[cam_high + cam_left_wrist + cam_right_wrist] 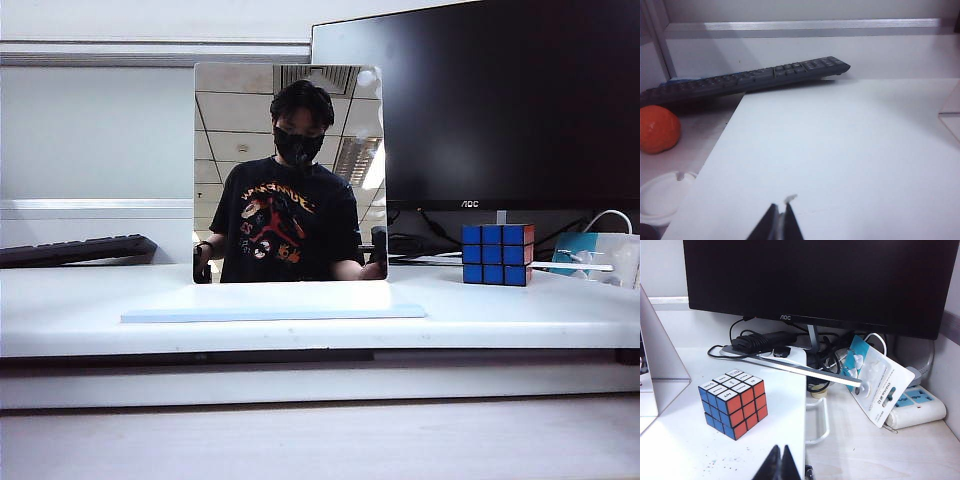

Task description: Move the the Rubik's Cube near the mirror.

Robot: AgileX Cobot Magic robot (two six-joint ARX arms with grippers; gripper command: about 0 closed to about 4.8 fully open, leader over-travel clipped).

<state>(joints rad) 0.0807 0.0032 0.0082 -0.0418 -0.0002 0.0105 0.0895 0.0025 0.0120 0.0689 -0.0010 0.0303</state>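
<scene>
White counter (560, 310) is stretching out before you, with the mirror (290, 170) standing at its middle and the Rubik's Cube (497, 254) sitting well to the mirror's right, before the AOC monitor (500, 100). Your left hand (781, 216) is hovering low over bare counter, clenched, grasping nothing. Your right hand (779, 460) is hanging just short of the cube, pinched together, empty.

The wide black flat-screen monitor (500, 105) carries the brand "AOC" in small pale letters on its lower bezel, readable in the exterior and right wrist views. Print on the blue-and-white card package (875, 382) and the cube's white stickers is too small to read.
</scene>
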